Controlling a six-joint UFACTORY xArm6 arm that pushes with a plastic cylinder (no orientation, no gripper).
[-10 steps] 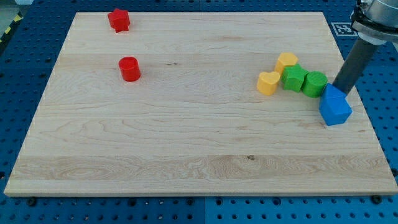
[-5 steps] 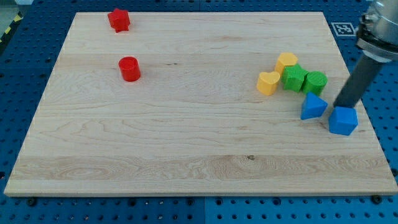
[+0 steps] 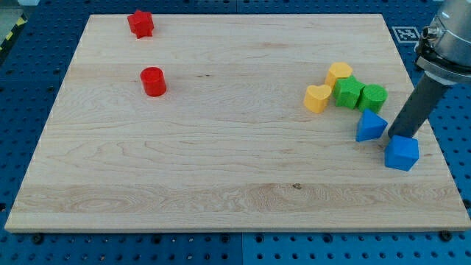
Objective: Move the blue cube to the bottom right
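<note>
now, tip: my tip [image 3: 399, 137] touches the blue cube's [image 3: 402, 153] top edge
blue triangular block [image 3: 370, 126]: just left of tip
end effector: plain rod, nothing to open or close

2 red blocks [image 3: 140, 23], 2 yellow [image 3: 318, 98], 2 green [image 3: 348, 93], 2 blue [image 3: 401, 153] (8 total)

At the right edge of the frame, the arm [image 3: 450, 37] shows as a grey metallic cylindrical housing with a lighter band around it. Below it runs a straight, smooth, dark grey rod [image 3: 419, 103], ending in the tip [image 3: 398, 136].
</note>
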